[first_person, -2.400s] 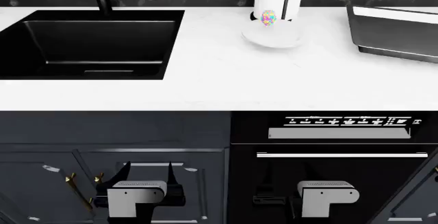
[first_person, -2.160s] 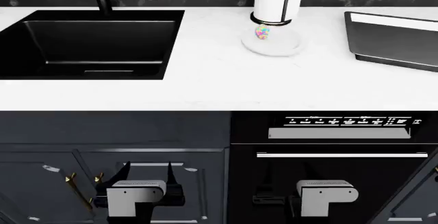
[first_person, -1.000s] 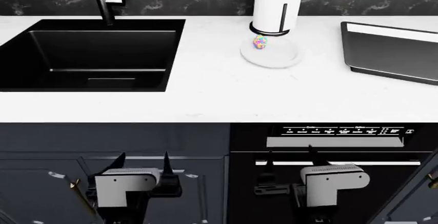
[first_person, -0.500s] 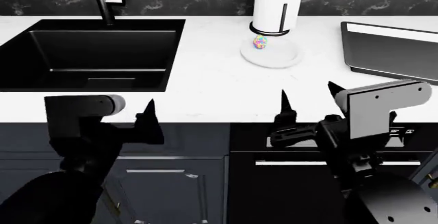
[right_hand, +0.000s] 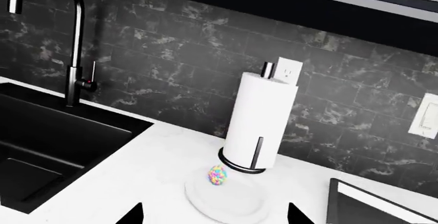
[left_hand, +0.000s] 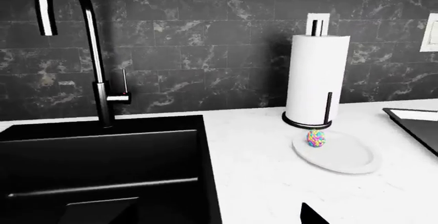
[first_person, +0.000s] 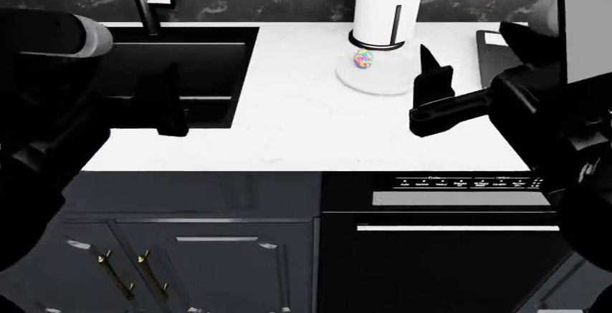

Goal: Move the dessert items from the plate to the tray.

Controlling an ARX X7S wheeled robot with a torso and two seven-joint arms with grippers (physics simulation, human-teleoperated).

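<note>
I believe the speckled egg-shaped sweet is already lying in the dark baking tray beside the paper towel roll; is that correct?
Not quite: the speckled sweet still lies on the white plate, beside the paper towel roll. The dark baking tray stands apart from it. The left wrist view shows this best.

Dark marble backsplash [left_hand: 205,55], white countertop [first_person: 306,127], black sink [left_hand: 96,172]

No legible text. Dishwasher control panel [first_person: 469,183] has a row of tiny white labels, too small to read. Nothing printed on paper towel roll [left_hand: 316,78], tray [first_person: 497,59], or backsplash.
</note>
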